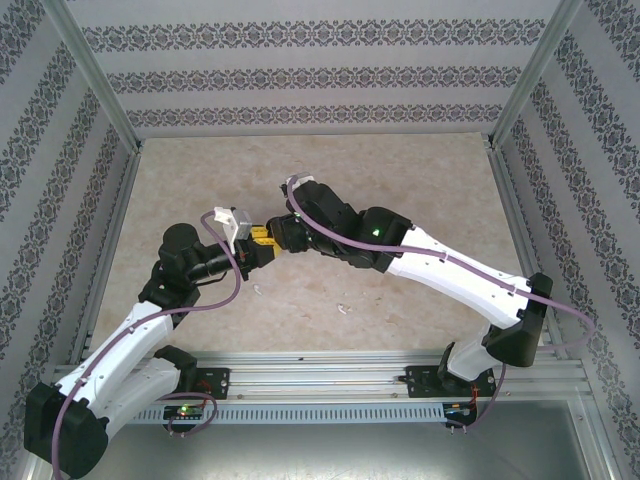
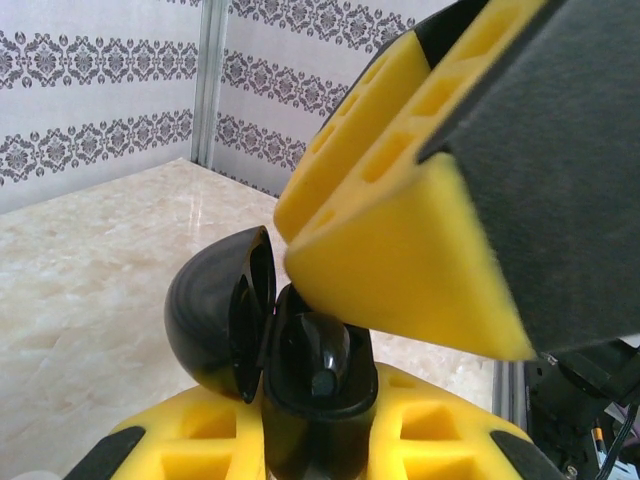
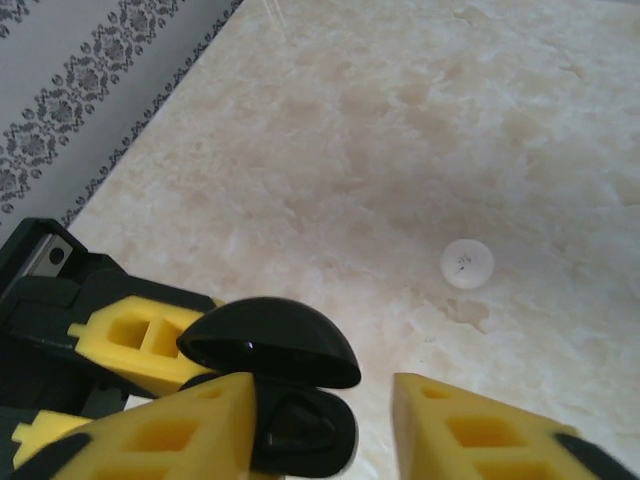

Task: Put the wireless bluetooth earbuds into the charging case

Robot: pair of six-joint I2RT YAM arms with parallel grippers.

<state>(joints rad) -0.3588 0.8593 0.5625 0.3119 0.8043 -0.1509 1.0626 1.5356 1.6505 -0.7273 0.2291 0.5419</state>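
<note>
My left gripper (image 2: 315, 455) is shut on the body of a black round charging case (image 2: 310, 400), held above the table with its lid (image 2: 215, 310) swung open to the left. A black earbud (image 2: 328, 362) sits in the case's well. My right gripper (image 3: 325, 440) stands open right over the case (image 3: 300, 432), one yellow finger (image 3: 170, 430) against its rim and the other (image 3: 480, 430) apart from it; nothing is held between them. From above, both grippers (image 1: 258, 246) (image 1: 273, 233) meet tip to tip at mid-table. Two tiny white things (image 1: 255, 291) (image 1: 342, 308) lie on the table.
A small white round disc (image 3: 466, 265) lies on the marble table (image 1: 400, 180) beyond the case. Patterned walls and metal posts (image 1: 95, 80) close off three sides. A rail (image 1: 320, 365) runs along the near edge between the arm bases.
</note>
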